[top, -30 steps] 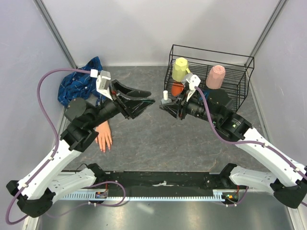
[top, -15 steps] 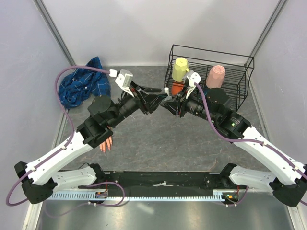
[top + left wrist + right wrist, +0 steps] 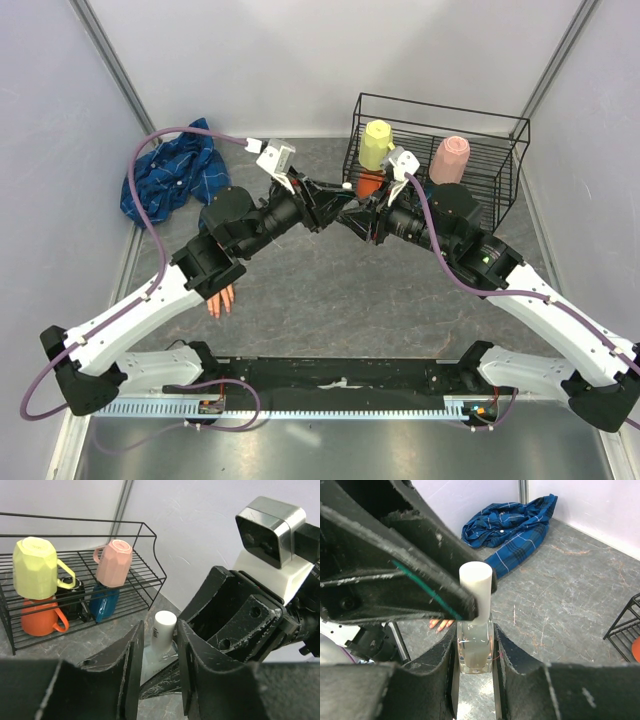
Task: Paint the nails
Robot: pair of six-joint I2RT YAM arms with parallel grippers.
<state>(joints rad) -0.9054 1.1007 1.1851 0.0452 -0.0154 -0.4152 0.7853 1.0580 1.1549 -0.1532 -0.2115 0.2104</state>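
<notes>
My right gripper (image 3: 352, 212) (image 3: 474, 641) is shut on a small clear bottle (image 3: 475, 647) with a white cap (image 3: 476, 587) and holds it upright above the floor. My left gripper (image 3: 338, 198) (image 3: 160, 625) meets it from the left. Its jaws stand either side of the cap (image 3: 164, 630), slightly open, with a small gap on one side. The peach mannequin hand (image 3: 218, 298) lies at the near left, mostly hidden under my left arm. Its fingertips (image 3: 441, 623) show in the right wrist view. The nails are too small to make out. Its blue plaid sleeve (image 3: 170, 180) (image 3: 512, 525) is bunched at the far left.
A black wire rack (image 3: 500, 125) (image 3: 145, 530) stands at the back right, just behind the grippers. It holds a yellow cup (image 3: 377, 143), a pink cup (image 3: 450, 158), an orange cup (image 3: 370, 183), and a blue cup (image 3: 104, 602). Walls enclose both sides.
My left arm has swung right, away from the mannequin hand, and brought its jaws around the bottle's cap. My right gripper has kept the bottle in place.
</notes>
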